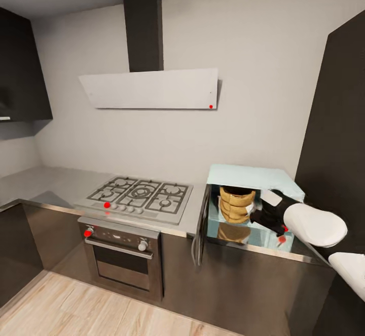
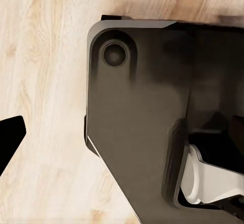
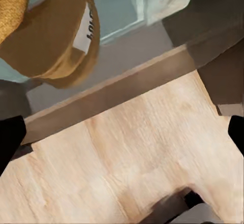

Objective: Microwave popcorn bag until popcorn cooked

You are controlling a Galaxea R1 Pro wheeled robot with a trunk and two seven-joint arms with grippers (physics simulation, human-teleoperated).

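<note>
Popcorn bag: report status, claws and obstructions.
Popcorn bag upright inside microwave, door open. Right claw beside bag, open, not gripping. Left claw state unclear. Nothing blocking.

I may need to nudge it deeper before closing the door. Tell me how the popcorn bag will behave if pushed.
The popcorn bag has bulging, creased sides, so it will probably dent rather than slide stiffly. It stands upright and fairly tall inside the microwave, so a high push may tip it. It looks light, so a low push should shift it.

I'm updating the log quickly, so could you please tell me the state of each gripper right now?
Left gripper: cannot be told.
Right gripper: open, fingertips spread wide, holding nothing; the popcorn bag sits inside the microwave.
</note>
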